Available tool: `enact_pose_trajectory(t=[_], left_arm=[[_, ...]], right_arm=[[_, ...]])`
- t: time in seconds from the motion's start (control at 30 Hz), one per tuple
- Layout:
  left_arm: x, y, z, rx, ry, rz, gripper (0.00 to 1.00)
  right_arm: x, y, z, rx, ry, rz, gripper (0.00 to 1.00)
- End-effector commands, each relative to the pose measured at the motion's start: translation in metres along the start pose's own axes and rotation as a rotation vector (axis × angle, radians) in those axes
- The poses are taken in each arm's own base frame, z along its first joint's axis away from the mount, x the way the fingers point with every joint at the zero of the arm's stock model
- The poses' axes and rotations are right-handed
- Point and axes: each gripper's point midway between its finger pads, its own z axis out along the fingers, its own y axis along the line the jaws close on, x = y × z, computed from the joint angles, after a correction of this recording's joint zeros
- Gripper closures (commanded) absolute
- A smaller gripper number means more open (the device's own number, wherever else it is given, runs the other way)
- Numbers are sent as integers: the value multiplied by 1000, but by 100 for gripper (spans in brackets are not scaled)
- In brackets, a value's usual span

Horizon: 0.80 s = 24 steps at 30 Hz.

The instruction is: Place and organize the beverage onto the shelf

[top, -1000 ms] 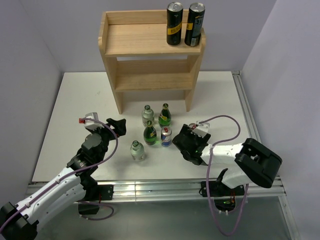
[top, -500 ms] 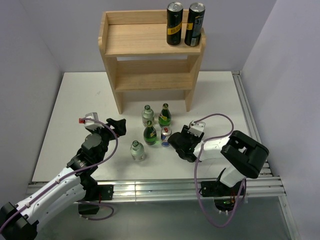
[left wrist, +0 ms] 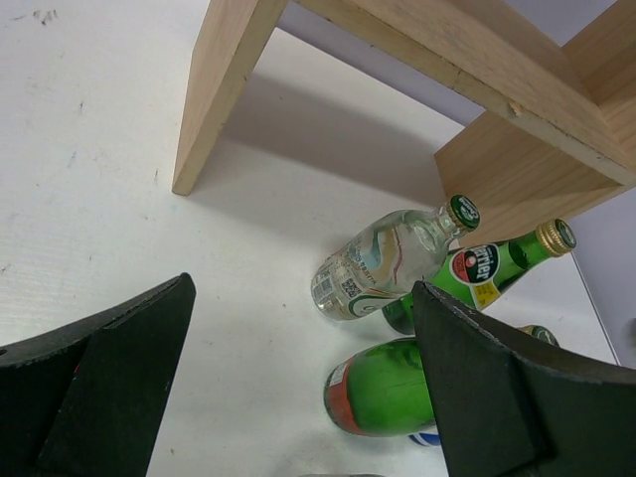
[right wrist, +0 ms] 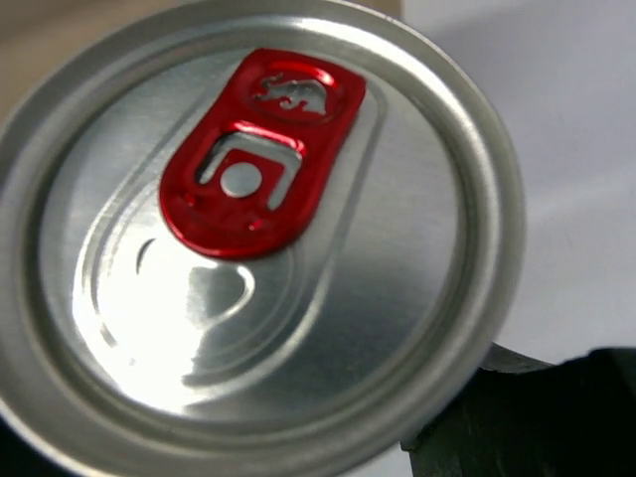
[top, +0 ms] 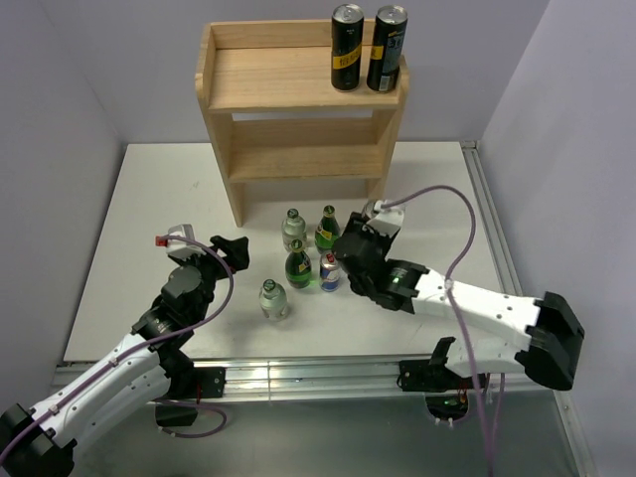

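A small silver-and-blue can [top: 330,270] stands upright on the white table among the bottles. My right gripper [top: 344,260] is shut on another can, above the table. In the right wrist view the can's top with its red tab [right wrist: 260,154] fills the frame, and one dark finger [right wrist: 556,417] shows at the rim. The light-wood shelf [top: 288,79] stands at the back, with two tall black cans [top: 347,47] [top: 387,49] on the right of its upper board. My left gripper [top: 234,250] hangs open left of the bottles, holding nothing [left wrist: 303,298].
Two green bottles [top: 327,230] [top: 298,265] and two clear bottles [top: 293,231] [top: 273,299] stand close around the can. The left wrist view shows the clear bottle [left wrist: 383,263], a Perrier bottle [left wrist: 477,273] and the shelf leg [left wrist: 214,89]. A metal rail [top: 298,373] runs along the near table edge.
My right arm has closed its jaws on another can and lifted it off the table. The left arm has not moved.
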Motion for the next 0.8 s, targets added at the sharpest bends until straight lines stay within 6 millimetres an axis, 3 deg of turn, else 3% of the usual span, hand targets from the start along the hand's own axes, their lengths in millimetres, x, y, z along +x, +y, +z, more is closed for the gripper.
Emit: enact_pose_trajectory(t=[0.0,0.03,0.07,0.13,0.17,0.2,0.23,0.27,0.3,0.33,0.37,0.4,0.43,0.47,0.5,0.53,0.57,0.77], left_arm=[[-19,-10,-2,11,-45,-22,2],[-20,-10,-2,11,-46,-23,2],[-22,-10,-2,10,-48,-24,2],[-23,-11,-2,13,-50,-24,2],[-24,-12,-2,11,-49,-23,2],[-24,-11,-2,6,-48,-21,2],[-25,-11,-2,4,-48,-20,2],[-25,-11,-2,1,-47,-17,2],[-26,-11,-2,-2,-45,-17,2],[-26,-11,-2,-2,-47,-17,2],[-25,-12,-2,2,-45,-15,2],[-26,-12,-2,2,-46,-14,2],[-24,-11,-2,1,-44,-13,2],[-24,-11,-2,3,-41,-10,2],[-23,-10,-2,3,-41,-12,2],[-24,-11,-3,5,-42,-13,2],[-20,-9,-2,4,-35,-11,2],[-16,-10,-4,20,-23,-12,2]], right_arm=[[-92,28,-20,-93,-107,-30,100],[-105,40,-23,-131,-115,-33,100],[-139,57,-31,-174,-142,5,100],[-154,89,-33,-263,-134,-91,100],[-194,107,-43,-304,-170,-44,100],[-190,128,-39,-342,-159,-131,100],[-201,142,-41,-374,-169,-150,100],[-242,154,-52,-408,-217,-100,100],[-232,172,-43,-415,-199,-180,100],[-238,189,-46,-472,-197,-197,100],[-278,196,-55,-497,-246,-142,100],[-261,213,-43,-499,-215,-214,100],[-267,222,-43,-520,-220,-233,100],[-301,229,-54,-564,-269,-185,100],[-287,243,-43,-562,-256,-240,100],[-291,249,-42,-570,-269,-244,100],[-307,253,-47,-583,-306,-225,100],[-324,264,-31,-573,-399,-200,100]])
